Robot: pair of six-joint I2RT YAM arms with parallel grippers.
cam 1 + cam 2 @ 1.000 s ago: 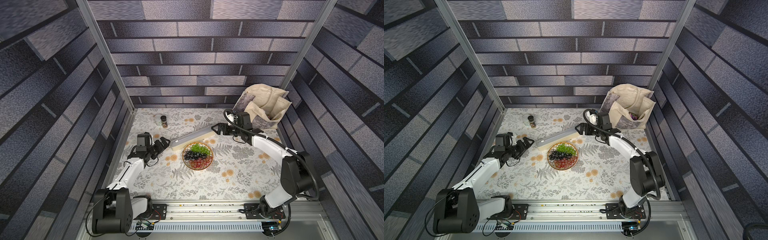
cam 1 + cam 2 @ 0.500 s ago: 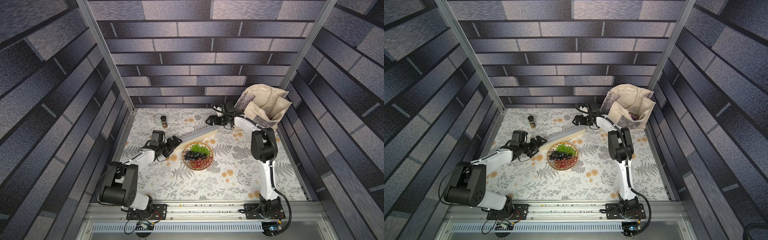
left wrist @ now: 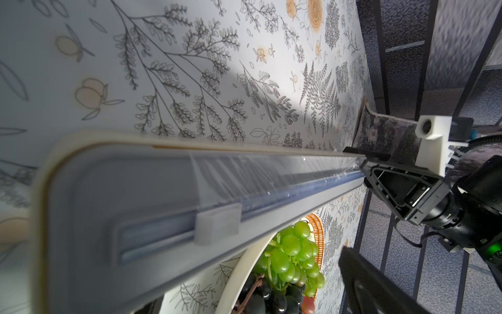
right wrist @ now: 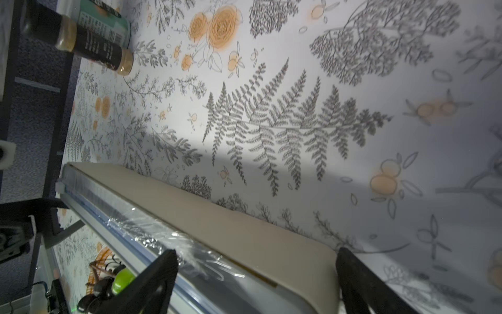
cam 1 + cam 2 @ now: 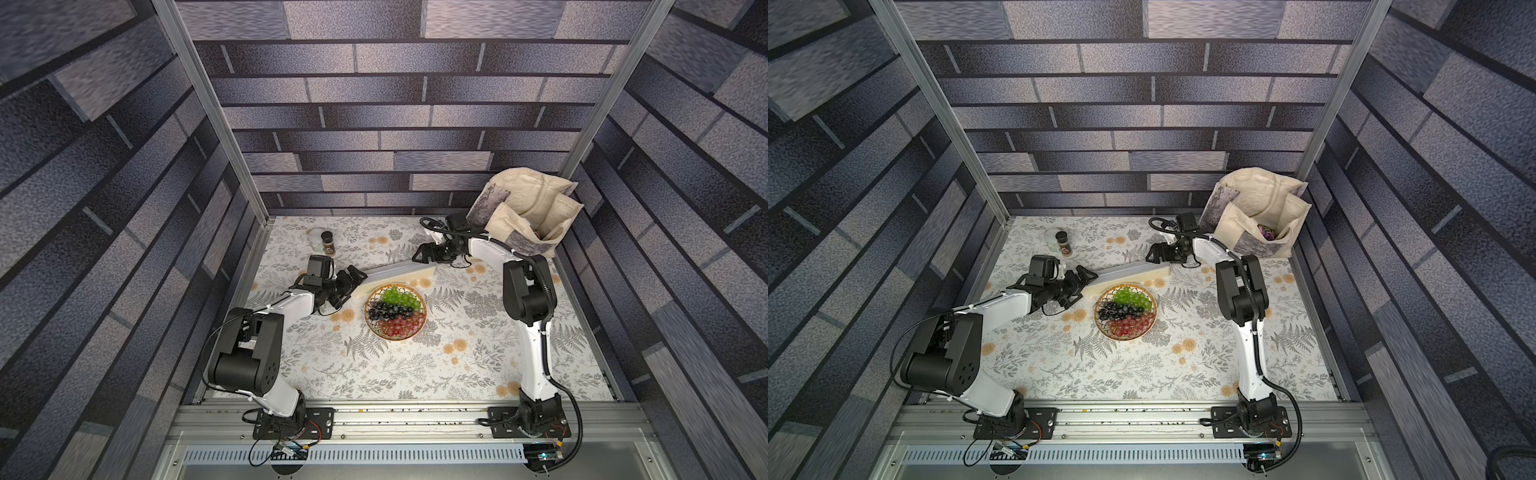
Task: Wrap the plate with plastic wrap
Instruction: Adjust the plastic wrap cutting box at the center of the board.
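Plastic wrap [image 4: 152,233] [image 3: 244,168] distinct only in wrist views

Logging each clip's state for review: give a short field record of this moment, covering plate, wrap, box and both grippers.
plate: bare, holding grapes, beside the box
plastic wrap: crinkled strip lying on the box's top, not drawn out
box: flat on the table, beyond the plate
left gripper: open, at one end of the box
right gripper: jaws wide, astride the opposite end; grip unclear
stage: plate not yet covered
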